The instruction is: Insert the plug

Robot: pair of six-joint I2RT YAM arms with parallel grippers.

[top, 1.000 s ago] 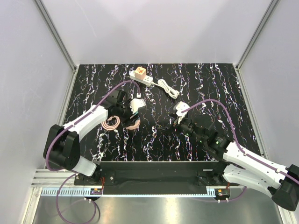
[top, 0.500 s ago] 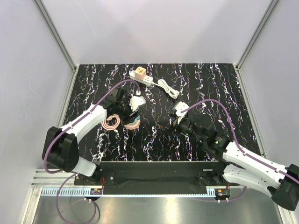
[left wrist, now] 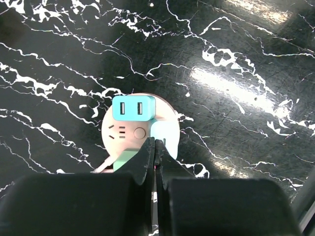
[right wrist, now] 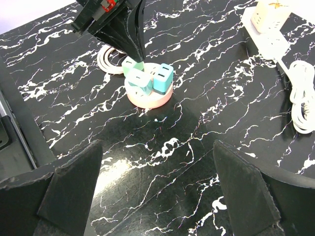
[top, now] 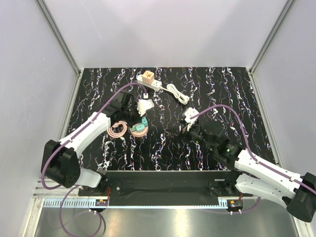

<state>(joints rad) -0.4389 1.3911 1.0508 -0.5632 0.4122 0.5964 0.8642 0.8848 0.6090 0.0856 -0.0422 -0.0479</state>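
Mint plug on pink socket, left claw closed, tips above it, right claw spread wide

Soft light falls from above, so the top view is sharp and the shadows beside the round socket are weak. Right of the socket, the glossy table gives a strong white glare in the left wrist view. Nearer than the socket, the fingers of the right gripper look blurred.
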